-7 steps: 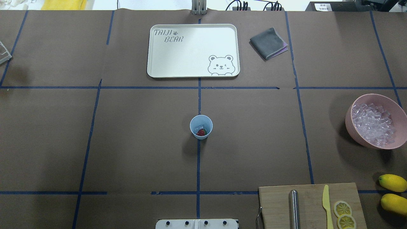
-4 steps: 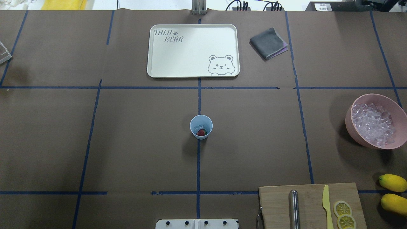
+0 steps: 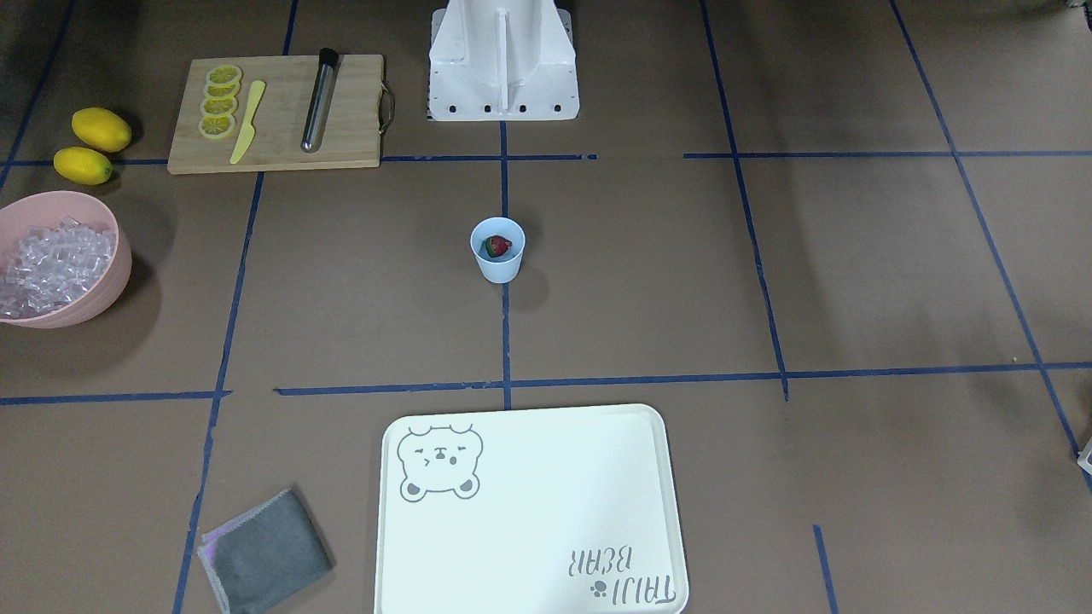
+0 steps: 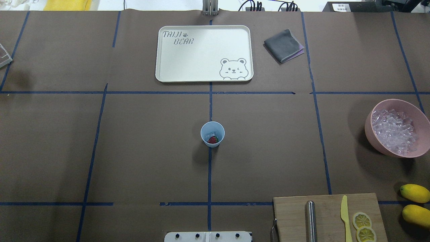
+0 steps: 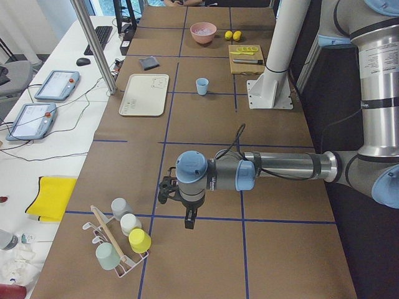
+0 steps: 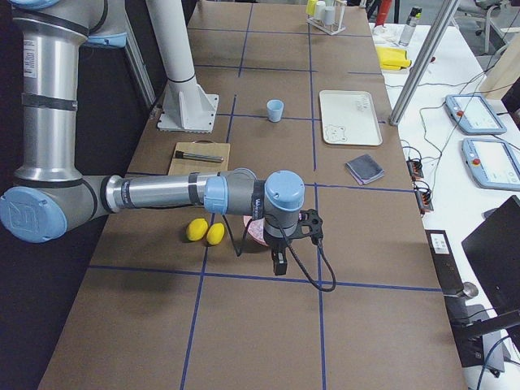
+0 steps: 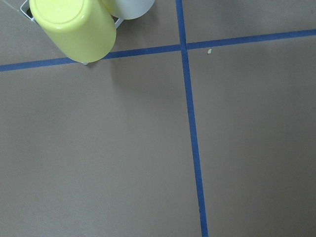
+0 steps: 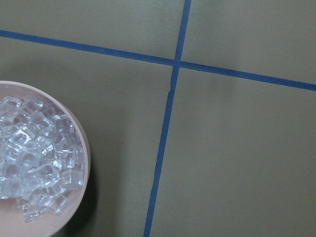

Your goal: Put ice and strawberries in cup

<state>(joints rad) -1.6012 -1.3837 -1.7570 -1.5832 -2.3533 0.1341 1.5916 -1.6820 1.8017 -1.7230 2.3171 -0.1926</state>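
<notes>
The pale-blue cup (image 4: pixel 212 134) stands upright at the table's centre, on a blue tape line. Inside it lies a dark-red strawberry (image 4: pixel 212 139) with a bit of green, and a clear ice cube (image 4: pixel 210 133) beside it. More ice (image 4: pixel 394 131) fills the pink bowl (image 4: pixel 369 129) at the right edge. My left gripper (image 5: pixel 189 219) hangs over the table's left end, far from the cup. Just past the pink bowl, my right gripper (image 6: pixel 278 264) points down. Each shows only in a side view, so I cannot tell if it is open or shut.
A white bear tray (image 4: pixel 161 50) and a grey cloth (image 4: pixel 284 45) lie at the far side. A cutting board (image 4: pixel 292 215) holds a metal rod, a yellow knife and lemon slices, with two lemons (image 4: pixel 415 193) beside it. A rack with a yellow cup (image 7: pixel 74 27) stands at the left end.
</notes>
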